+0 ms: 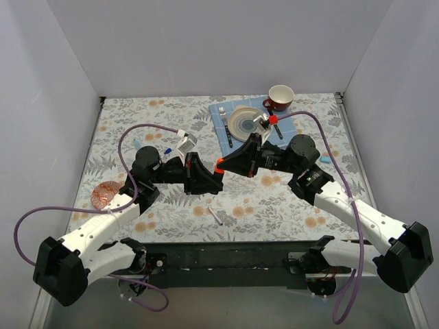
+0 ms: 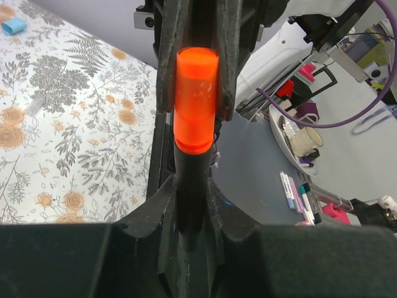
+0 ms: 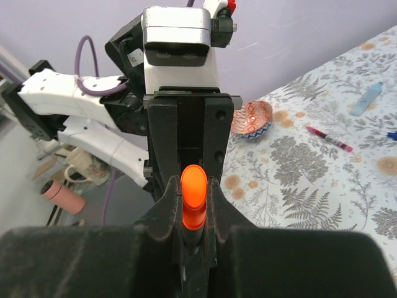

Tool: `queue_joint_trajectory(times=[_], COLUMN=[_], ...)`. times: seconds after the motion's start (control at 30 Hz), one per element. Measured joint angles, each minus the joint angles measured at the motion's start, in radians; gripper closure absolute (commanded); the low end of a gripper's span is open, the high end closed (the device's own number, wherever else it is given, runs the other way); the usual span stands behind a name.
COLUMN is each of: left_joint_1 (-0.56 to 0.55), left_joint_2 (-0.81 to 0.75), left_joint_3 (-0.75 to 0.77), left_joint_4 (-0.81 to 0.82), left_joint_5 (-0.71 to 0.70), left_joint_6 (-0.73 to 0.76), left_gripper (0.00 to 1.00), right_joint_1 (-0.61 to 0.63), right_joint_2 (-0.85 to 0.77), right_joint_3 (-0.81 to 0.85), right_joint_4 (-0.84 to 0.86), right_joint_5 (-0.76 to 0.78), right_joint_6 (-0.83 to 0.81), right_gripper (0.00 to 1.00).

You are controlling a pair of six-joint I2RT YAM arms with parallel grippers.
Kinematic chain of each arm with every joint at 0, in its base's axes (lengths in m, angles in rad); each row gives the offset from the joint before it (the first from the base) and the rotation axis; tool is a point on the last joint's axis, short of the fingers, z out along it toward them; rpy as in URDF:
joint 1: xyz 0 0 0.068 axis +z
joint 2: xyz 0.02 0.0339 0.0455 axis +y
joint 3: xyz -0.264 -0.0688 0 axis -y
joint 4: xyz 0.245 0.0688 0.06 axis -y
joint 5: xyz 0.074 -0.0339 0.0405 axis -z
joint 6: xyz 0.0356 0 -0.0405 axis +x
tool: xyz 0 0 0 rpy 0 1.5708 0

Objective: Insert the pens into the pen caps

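My two grippers meet tip to tip above the middle of the table. My left gripper (image 1: pixel 211 181) (image 2: pixel 191 186) is shut on the barrel of the short black marker (image 2: pixel 189 198). My right gripper (image 1: pixel 224 164) (image 3: pixel 194 186) is shut on the bright orange cap (image 2: pixel 196 99) (image 3: pixel 194 195), which sits on the marker's end (image 1: pixel 219 168). A thin white-grey pen (image 1: pixel 217 216) lies on the cloth near the front. A red pen (image 3: pixel 329 138) and a light-blue marker (image 3: pixel 366 99) lie at the far left. Light-blue caps lie at the right (image 1: pixel 324 160) and in the left wrist view (image 2: pixel 13 26).
A red cup (image 1: pixel 280 97), a plate (image 1: pixel 245 122) and a fork (image 1: pixel 224 120) sit on a blue mat (image 1: pixel 218 140) at the back right. A small patterned bowl (image 1: pixel 106 194) stands at the left beside my left arm.
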Motion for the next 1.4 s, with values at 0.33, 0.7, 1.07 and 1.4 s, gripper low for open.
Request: queue_joint_trajectory(times=[0.33, 0.7, 1.07, 1.4], left_joint_1=[0.047, 0.075, 0.1, 0.111], left_joint_2=[0.079, 0.172, 0.22, 0.251], left_joint_3=[0.058, 0.082, 0.082, 0.107], left_joint_4=[-0.085, -0.16, -0.11, -0.158], left_joint_5=[0.02, 0.071, 0.158, 0.193], left_joint_6=[0.036, 0.113, 0.095, 0.129], left_gripper=[1.0, 1.0, 1.0, 1.0], right_joint_1=[0.038, 0.049, 0.092, 0.129], right_joint_2=[-0.042, -0.048, -0.045, -0.043], right_joint_3=[-0.059, -0.217, -0.336, -0.383], right_joint_4=[-0.031, 0.139, 0.345, 0.394], right_joint_5=[0.222, 0.33, 0.43, 0.521], right_joint_6=[-0.072, -0.019, 0.042, 0.069], right_gripper=[0.99, 0.99, 0.99, 0.99])
